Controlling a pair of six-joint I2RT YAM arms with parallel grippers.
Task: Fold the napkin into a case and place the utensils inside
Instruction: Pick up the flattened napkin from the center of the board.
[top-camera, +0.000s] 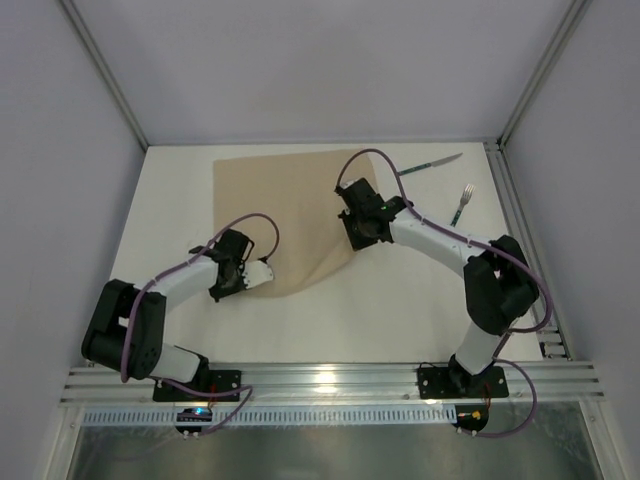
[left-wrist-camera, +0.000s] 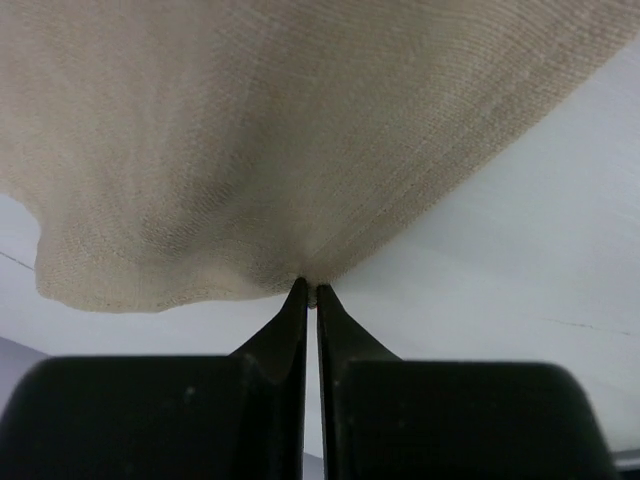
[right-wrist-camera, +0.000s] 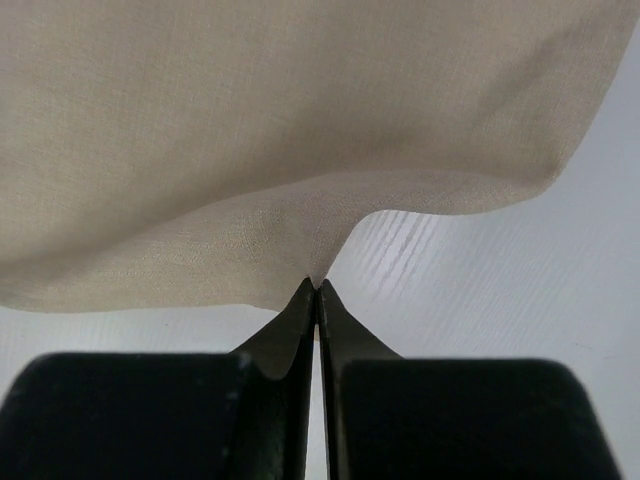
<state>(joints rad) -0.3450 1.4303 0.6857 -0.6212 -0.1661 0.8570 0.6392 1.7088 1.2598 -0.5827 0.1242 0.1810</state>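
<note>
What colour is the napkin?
The napkin is plain beige-tan; left wrist view shows it best.

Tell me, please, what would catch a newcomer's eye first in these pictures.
A large beige-tan cloth napkin lies spread over the far left of the white table, its edges pinched by the left gripper and the right gripper. At the far right lie a green-handled metal knife and fork, untouched.

Both wrist views crop the napkin (left-wrist-camera: 300, 130).
</note>
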